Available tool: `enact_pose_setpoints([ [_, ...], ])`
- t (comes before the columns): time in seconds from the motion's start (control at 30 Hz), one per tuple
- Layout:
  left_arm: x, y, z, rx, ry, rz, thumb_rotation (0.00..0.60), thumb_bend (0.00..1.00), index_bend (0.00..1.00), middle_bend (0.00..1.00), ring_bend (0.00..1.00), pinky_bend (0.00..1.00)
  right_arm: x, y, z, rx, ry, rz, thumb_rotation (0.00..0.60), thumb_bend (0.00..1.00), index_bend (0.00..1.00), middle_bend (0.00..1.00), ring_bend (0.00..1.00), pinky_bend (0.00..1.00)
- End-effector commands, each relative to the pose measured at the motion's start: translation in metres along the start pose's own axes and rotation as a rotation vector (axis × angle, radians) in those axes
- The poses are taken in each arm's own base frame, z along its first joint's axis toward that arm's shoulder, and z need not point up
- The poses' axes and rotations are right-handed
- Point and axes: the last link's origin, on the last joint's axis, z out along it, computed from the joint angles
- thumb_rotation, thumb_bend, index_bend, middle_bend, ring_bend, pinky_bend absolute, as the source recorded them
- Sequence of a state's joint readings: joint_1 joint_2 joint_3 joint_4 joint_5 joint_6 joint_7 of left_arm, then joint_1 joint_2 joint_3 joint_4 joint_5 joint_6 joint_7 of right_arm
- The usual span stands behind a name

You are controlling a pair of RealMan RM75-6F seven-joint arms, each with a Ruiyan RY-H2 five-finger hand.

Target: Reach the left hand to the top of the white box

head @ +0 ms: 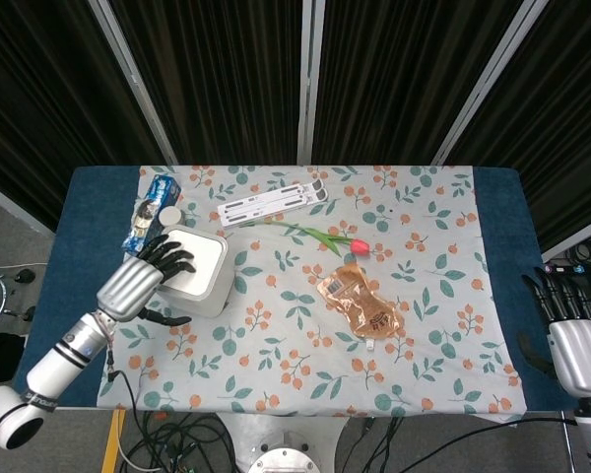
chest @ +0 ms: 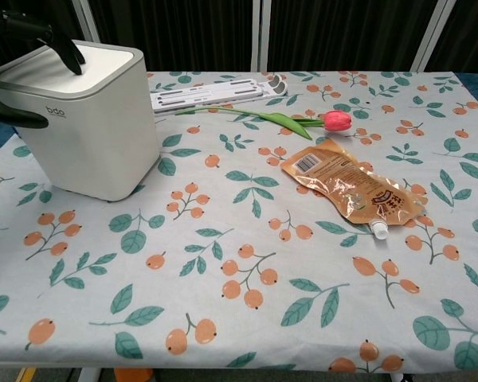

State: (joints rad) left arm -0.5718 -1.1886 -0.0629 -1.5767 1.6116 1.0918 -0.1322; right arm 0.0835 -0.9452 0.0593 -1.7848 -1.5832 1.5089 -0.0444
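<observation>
The white box (head: 203, 268) (chest: 95, 127) stands upright on the left part of the flowered cloth, its lid shut. My left hand (head: 138, 284) is at the box's left side, its dark fingers (chest: 57, 41) spread over the near-left rim of the top while the thumb (chest: 16, 116) lies along the box's front-left wall. Nothing is held in it. My right hand (head: 571, 340) hangs off the table's right edge with fingers straight and apart, empty.
A pink tulip (head: 357, 244) and a brown pouch (head: 360, 304) lie mid-table. A white folded stand (head: 274, 202) lies at the back. A blue snack packet (head: 150, 212) and a small white cap (head: 169, 216) sit just behind the box.
</observation>
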Motion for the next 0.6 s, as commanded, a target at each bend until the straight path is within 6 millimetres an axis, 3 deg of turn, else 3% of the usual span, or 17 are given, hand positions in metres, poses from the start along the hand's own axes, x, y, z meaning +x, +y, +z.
enact_pose_setpoints([
  [0.03,-0.004,0.002,0.002,-0.005,-0.01,0.002,0.316,0.02,0.37,0.32,0.12,0.03,0.0,0.0,0.0,0.001,0.0,0.0,0.6,0.32,0.0,0.0,0.0,0.0],
  [0.33,0.029,-0.007,-0.008,0.021,0.203,-0.017,0.308,0.02,0.35,0.31,0.12,0.03,0.002,0.001,-0.002,-0.006,0.011,0.001,0.6,0.32,0.0,0.0,0.0,0.0],
  [0.6,0.049,-0.036,-0.043,0.163,0.306,-0.038,0.311,0.02,0.35,0.3,0.12,0.03,-0.001,0.004,-0.003,-0.014,0.008,0.001,0.6,0.32,0.0,0.0,0.0,0.0],
])
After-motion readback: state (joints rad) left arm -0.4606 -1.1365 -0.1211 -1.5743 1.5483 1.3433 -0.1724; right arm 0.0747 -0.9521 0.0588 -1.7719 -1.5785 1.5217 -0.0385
